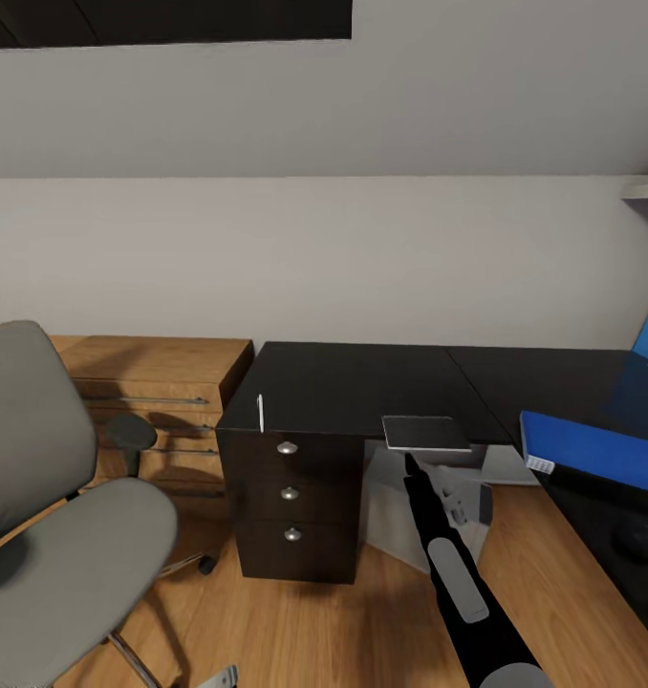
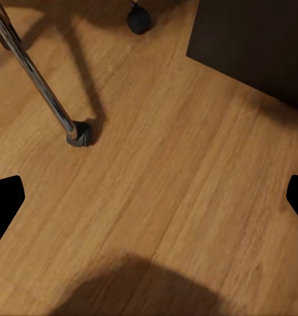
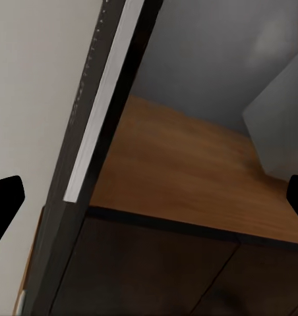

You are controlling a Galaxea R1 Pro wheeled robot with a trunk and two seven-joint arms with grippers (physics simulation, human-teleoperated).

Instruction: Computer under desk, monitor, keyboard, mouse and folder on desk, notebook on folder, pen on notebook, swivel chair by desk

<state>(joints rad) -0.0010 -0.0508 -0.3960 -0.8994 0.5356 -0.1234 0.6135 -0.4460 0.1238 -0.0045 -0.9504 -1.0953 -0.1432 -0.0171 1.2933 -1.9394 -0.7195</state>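
1. From the head camera I saw the black desk point(image 1: 353, 382) against the pale wall, with its drawer unit point(image 1: 291, 497) carrying three round silver knobs.
2. The notebook point(image 1: 425, 432) lay flat at the desk's front edge, overhanging it slightly; in the right wrist view its pale page edge point(image 3: 99, 105) ran beside the desk edge.
3. My right arm point(image 1: 458, 583) reached up toward the notebook from below. The right gripper's point(image 3: 149, 197) fingertips point(image 3: 4, 201) sat wide apart at the frame's sides with nothing between them, so it was released.
4. The blue folder point(image 1: 592, 449) rested on the desk's right wing, well apart from the notebook.
5. A thin white pen point(image 1: 260, 411) lay near the desk's left front corner.
6. The light grey computer point(image 1: 458, 506) stood under the desk.
7. The swivel chair point(image 1: 47, 535) stood left of the drawer unit, before a wooden chest of drawers.
8. The left gripper point(image 2: 149, 197) hung spread over the wooden floor point(image 2: 175, 197), near a chrome chair leg point(image 2: 37, 79).
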